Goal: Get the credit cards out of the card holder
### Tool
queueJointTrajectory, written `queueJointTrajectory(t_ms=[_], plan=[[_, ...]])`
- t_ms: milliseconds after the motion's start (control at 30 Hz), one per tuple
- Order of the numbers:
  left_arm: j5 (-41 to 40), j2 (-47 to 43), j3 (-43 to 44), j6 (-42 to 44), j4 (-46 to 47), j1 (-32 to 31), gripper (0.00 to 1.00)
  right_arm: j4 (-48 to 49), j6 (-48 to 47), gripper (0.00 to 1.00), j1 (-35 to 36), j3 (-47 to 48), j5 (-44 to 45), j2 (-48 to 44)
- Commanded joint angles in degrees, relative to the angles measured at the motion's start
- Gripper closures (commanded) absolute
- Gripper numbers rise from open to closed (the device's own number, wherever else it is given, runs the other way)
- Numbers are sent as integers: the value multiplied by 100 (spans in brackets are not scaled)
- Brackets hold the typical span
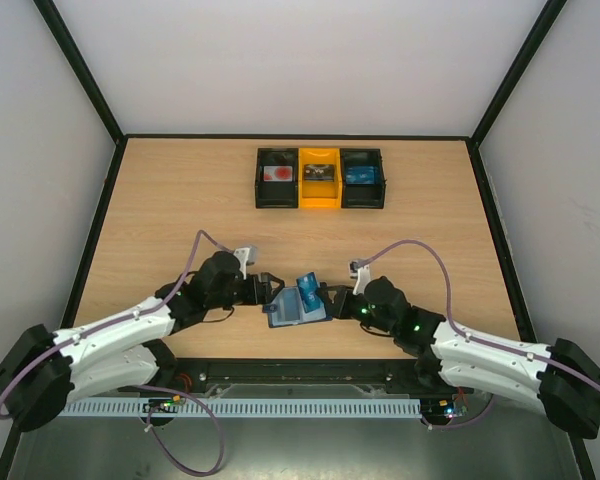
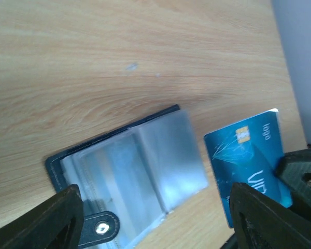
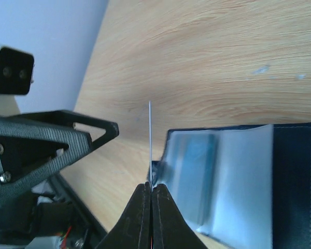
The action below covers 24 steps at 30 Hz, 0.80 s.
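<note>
With right jaws, pinching blue credit card [image 2: 244, 158] beside open card holder [image 2: 137, 166] on bench [image 1: 180, 200]; holding left jaws wide apart

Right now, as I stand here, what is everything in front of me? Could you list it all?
card holder: one, dark navy with pale pockets, lying open on the table close to the arms.
blue card: one, bright blue, held by one end at the card holder's right side.
boxes: three, black, yellow, black, in a row at the far side of the table.
box contents: three, red-marked, dark, blue, one per box; too small to identify.
table: one, light wood.
left gripper: one, black, open, at the card holder's left side.
right gripper: one, black, shut on the blue card.
</note>
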Motion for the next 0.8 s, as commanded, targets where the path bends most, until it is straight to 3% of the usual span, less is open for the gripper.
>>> queueJointTrajectory(t_ms=[0, 233, 400, 667, 767], plan=[[235, -476, 256, 376, -385, 17, 20, -103, -284, 98, 27, -103, -649, -451], [1107, -965, 380, 782, -522, 40, 22, 329, -333, 98, 29, -56, -1917, -847], [1788, -1079, 289, 768, -256, 67, 30, 934, -89, 98, 27, -133, -2526, -809], [2517, -1069, -61, 450, 584, 76, 55, 1308, 96, 98, 29, -91, -2802, -578], [2562, -1099, -95, 433, 619, 100, 69, 1439, 162, 98, 27, -107, -2837, -502]])
